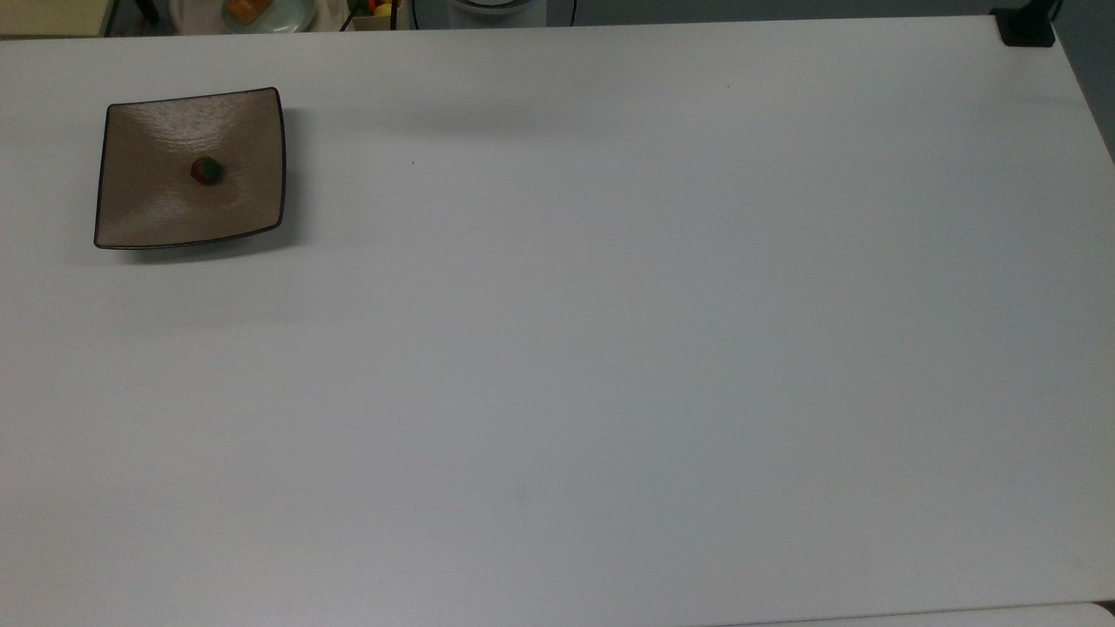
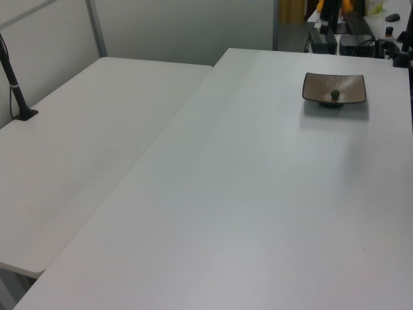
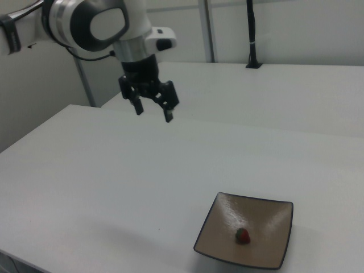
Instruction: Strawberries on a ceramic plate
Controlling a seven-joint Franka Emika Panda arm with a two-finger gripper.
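A tiny red strawberry (image 1: 206, 171) with a dark green cap lies near the middle of the square brown ceramic plate (image 1: 148, 209) at the top view's far left. The left view has the strawberry (image 2: 335, 95) on the plate (image 2: 352, 82) at the far right end of the table. In the right view the strawberry (image 3: 243, 236) rests on the plate (image 3: 223, 222) at the bottom, and my gripper (image 3: 152, 111) hangs high above the table, well up and to the left of the plate, open and holding nothing.
The wide white table (image 1: 610, 348) stretches to the right of the plate. A round pale-green dish (image 1: 261, 12) with orange food and other clutter sit beyond the top edge. A black mount (image 1: 1026, 26) stands at the top right corner. A second table (image 2: 84, 142) adjoins in the left view.
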